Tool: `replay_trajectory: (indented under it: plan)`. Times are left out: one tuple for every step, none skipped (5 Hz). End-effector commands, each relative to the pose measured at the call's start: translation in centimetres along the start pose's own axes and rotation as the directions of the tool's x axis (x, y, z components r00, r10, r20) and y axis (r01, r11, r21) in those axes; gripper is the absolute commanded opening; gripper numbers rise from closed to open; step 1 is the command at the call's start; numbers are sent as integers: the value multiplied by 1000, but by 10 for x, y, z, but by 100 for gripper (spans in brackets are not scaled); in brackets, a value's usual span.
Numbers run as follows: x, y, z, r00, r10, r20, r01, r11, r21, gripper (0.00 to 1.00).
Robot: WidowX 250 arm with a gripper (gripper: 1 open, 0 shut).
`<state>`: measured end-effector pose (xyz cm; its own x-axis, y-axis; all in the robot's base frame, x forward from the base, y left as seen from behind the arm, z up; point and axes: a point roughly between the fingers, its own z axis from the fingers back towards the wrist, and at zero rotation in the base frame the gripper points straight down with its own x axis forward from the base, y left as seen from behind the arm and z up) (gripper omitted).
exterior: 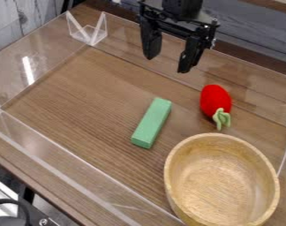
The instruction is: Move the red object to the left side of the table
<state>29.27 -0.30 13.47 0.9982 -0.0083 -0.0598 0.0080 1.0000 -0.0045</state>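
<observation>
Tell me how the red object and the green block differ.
The red object is small, rounded and red with a green leafy stem; the green block is long, flat-sided and plain green. The red object lies nearer the right edge of the picture, just above the wooden bowl; the green block lies nearer the middle. Both rest on the table, untouched.

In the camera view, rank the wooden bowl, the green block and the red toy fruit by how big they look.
1. Round light wooden bowl, though it sits nearest the camera.
2. Long green rectangular block.
3. Small red strawberry-like toy fruit, shorter than the block.
</observation>
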Motion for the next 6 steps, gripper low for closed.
replay_trajectory:
  plan:
    - [5,-5,-7,1000,4,-13,-4,1000,-2,100]
    - [13,-15,-16,999,31,-10,-32,999,-29,100]
    - [22,-27,-22,999,47,12,-46,998,-48,100]
    - [32,-38,-25,998,49,33,-47,997,-57,100]
    - [43,-50,-30,998,30,52,-26,998,-61,100]
    - [52,-61,-38,998,17,66,-13,998,-60,100]
